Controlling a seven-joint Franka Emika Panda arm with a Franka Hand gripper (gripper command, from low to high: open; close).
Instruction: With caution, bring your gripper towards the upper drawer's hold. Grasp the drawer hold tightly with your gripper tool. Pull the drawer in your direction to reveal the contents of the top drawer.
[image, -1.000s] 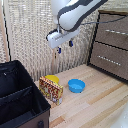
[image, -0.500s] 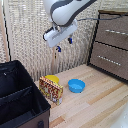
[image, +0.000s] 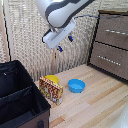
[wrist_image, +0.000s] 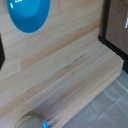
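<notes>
High above the worktop (image: 100, 95), my jaws (image: 65, 43) hang released and hold nothing.
My blue fingertips (image: 70, 38) stand apart in open air, so I should swing toward the exterior view's right, level the jaws with the bar and slow well before contact. The drawer hold (image: 116, 32) lies well apart from me, across the top drawer (image: 109, 25), above the lower drawer (image: 110, 60).

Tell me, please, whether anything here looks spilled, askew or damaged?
Nothing stands out. The dresser's top drawer and lower drawer sit shut and level; the blue bowl, the yellow bowl and the snack box stand upright on the wooden worktop, no spill.
</notes>
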